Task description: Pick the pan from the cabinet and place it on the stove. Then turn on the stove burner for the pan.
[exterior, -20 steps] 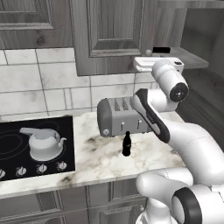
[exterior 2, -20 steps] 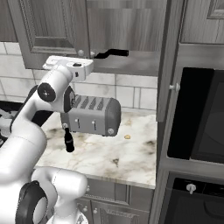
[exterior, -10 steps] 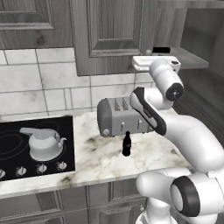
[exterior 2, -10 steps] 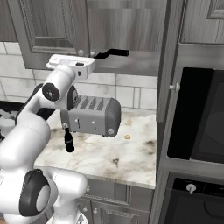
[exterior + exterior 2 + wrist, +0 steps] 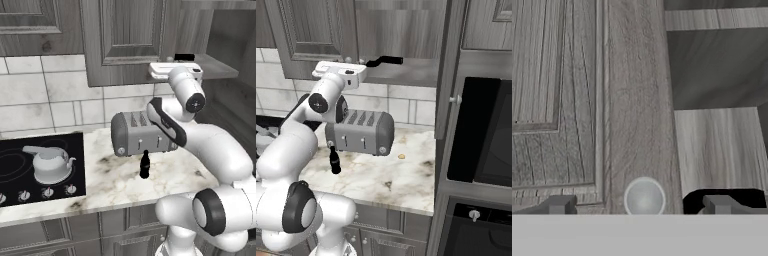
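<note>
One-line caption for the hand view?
Gripper fingertips flank the closed dark grey cabinet door's round silver knob.

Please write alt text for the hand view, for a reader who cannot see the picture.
Close view of a grey wooden cabinet door with a round silver knob low in the picture, between the two fingertips of the open claw. To the right, the open cabinet shows a shelf.

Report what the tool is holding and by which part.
Nothing is held. The tool stands open, its fingertips either side of the cabinet door's round knob, not closed on it.
</note>
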You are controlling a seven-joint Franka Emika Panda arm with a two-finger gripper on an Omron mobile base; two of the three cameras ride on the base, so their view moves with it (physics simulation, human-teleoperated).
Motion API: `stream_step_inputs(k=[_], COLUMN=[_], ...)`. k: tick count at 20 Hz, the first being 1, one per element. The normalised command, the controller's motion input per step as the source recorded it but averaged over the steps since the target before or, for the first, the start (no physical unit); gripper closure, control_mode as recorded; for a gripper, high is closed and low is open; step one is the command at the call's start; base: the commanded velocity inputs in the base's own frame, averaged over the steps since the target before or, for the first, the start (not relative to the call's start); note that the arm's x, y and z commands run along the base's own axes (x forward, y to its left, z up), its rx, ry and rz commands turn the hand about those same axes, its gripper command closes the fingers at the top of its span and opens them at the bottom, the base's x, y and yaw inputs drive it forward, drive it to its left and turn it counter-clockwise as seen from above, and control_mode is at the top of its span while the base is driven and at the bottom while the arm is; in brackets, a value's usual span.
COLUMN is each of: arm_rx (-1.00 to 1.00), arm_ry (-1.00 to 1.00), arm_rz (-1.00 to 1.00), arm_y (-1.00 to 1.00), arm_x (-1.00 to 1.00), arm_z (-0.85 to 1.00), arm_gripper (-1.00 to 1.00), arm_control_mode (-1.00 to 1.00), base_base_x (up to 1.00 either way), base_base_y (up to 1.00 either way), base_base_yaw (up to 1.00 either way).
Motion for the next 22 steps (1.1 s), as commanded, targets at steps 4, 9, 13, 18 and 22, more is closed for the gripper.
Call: stream_step_inputs(k=[4, 9, 13, 18, 22], arm_rx=[0.0, 0.0, 0.0, 0.0, 0.0], arm_ry=[0.0, 0.0, 0.0, 0.0, -0.01], arm_rz=[0.0, 0.0, 0.0, 0.0, 0.0], arm_y=[0.0, 0.0, 0.0, 0.0, 0.0], arm_x=[0.14, 0.11, 0.15, 0.11, 0.01], arm_z=[0.0, 0.0, 0.0, 0.0, 0.0], arm_gripper=[-1.0, -1.0, -1.0, 1.0, 1.0], arm_control_mode=[-1.0, -1.0, -1.0, -1.0, -1.0], base_base_x=[0.0, 0.0, 0.0, 0.0, 0.0], base_base_y=[0.0, 0.0, 0.0, 0.0, 0.0], base_base_yaw=[0.0, 0.0, 0.0, 0.0, 0.0])
